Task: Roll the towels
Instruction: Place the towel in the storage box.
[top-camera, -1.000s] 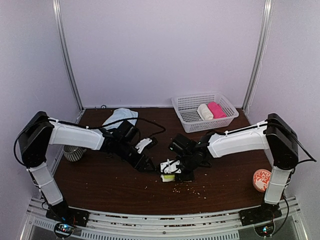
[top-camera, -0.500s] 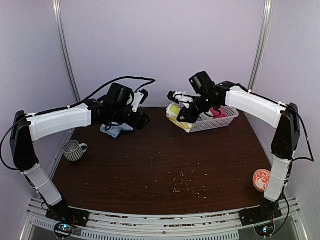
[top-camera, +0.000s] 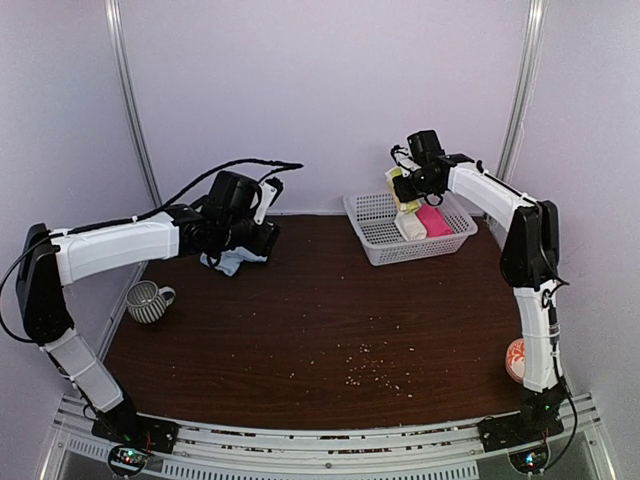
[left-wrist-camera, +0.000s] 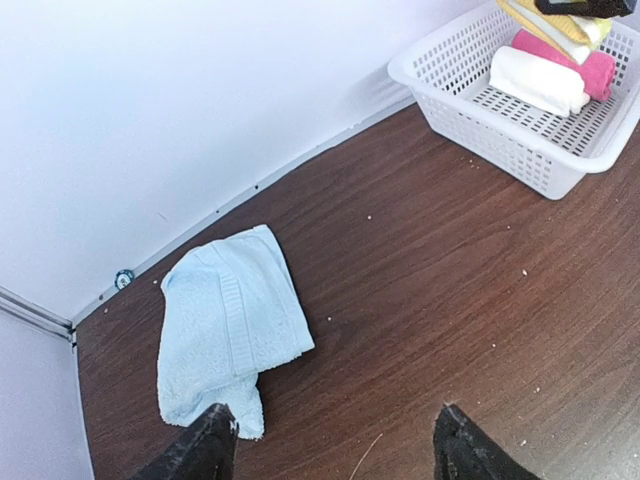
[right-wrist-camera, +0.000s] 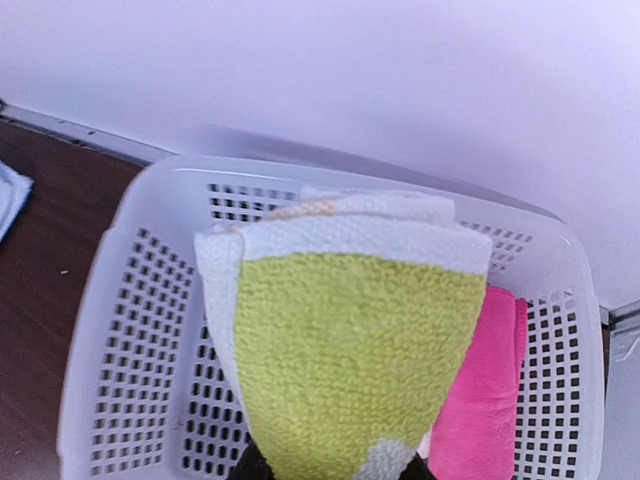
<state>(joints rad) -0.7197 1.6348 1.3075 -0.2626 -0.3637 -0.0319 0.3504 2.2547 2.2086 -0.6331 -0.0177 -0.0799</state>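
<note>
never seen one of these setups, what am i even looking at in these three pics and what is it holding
This is a robot with two arms bolted at the near edge of a brown table. Each arm ends in a two-finger gripper. The wide picture comes from a fixed camera above and behind the arms. The other two come from small cameras on the wrists, looking out past the fingers. The left gripper is open and empty, close to a pale blue towel lying loosely folded on the table. The right gripper holds a yellow-green and white towel in the air above a white basket, which contains a cream roll and a pink roll. A striped mug stands at the table's left edge.
</note>
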